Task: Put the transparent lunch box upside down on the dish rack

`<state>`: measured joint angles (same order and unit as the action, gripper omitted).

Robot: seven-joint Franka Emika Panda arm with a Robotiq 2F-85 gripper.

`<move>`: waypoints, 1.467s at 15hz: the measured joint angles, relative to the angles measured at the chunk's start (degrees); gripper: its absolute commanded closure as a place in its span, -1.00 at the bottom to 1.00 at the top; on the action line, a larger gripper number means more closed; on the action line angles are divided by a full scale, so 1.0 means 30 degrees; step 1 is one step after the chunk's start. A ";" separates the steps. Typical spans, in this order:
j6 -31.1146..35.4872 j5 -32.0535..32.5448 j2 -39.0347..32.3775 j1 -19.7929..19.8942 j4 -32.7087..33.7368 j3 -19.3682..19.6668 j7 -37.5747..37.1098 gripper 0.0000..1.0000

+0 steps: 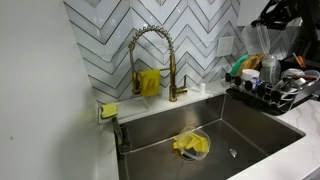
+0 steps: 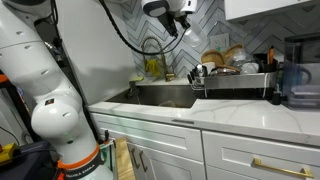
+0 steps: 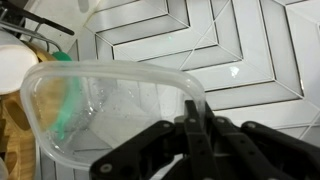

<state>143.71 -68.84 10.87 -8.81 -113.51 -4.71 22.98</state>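
Note:
My gripper (image 3: pixel 190 128) is shut on the rim of the transparent lunch box (image 3: pixel 100 110), a clear plastic box with rounded corners, held in front of the herringbone tile wall. In an exterior view the gripper (image 1: pixel 272 12) holds the box (image 1: pixel 264 40) in the air above the dish rack (image 1: pixel 262 98), a black wire rack at the right of the sink with several dishes in it. In an exterior view the gripper (image 2: pixel 172 14) is high above the rack (image 2: pixel 236 82). A green item shows blurred through the box.
A gold spring faucet (image 1: pixel 152 50) stands behind the steel sink (image 1: pixel 250 135). A yellow cloth on a clear lid (image 1: pixel 191 146) lies in the basin. A yellow sponge (image 1: pixel 108 110) sits at the sink's left corner. A dark appliance (image 2: pixel 296 84) stands beside the rack.

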 measured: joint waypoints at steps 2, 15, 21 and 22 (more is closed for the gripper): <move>0.0000 0.0000 0.0000 0.0000 0.0001 0.0000 -0.0001 0.86; 0.0626 -0.3173 -0.0117 -0.0179 -0.0627 -0.0460 0.0102 0.96; 0.0125 -0.8723 -0.0597 -0.0212 -0.1269 -0.0680 0.2310 0.96; -0.0260 -0.9420 -0.0825 -0.0112 -0.1341 -0.0629 0.2818 0.96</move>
<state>142.93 -97.10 8.39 -9.14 -117.53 -6.60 31.43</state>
